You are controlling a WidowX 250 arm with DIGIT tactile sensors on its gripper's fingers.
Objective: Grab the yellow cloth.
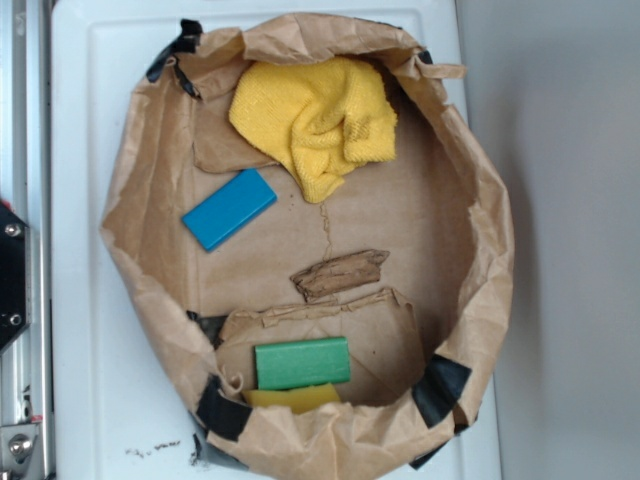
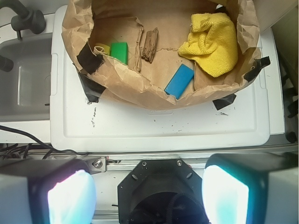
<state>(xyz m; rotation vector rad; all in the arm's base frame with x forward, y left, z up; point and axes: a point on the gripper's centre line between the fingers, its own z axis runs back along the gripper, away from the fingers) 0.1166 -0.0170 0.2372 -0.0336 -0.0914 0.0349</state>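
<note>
Exterior: paper basin (image 1: 480, 200) on white lid (image 1: 80, 150)

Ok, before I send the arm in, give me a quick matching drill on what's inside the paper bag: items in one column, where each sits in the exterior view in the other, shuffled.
Items:
1. yellow cloth
2. blue block
3. green block
4. torn cardboard scrap

Places in the exterior view:
A. near the middle of the bag floor
B. bottom, lying beside a yellow block
C. top, against the bag wall
D. left of centre, below and left of the cloth

Pairs: 1-C, 2-D, 3-B, 4-A
</note>
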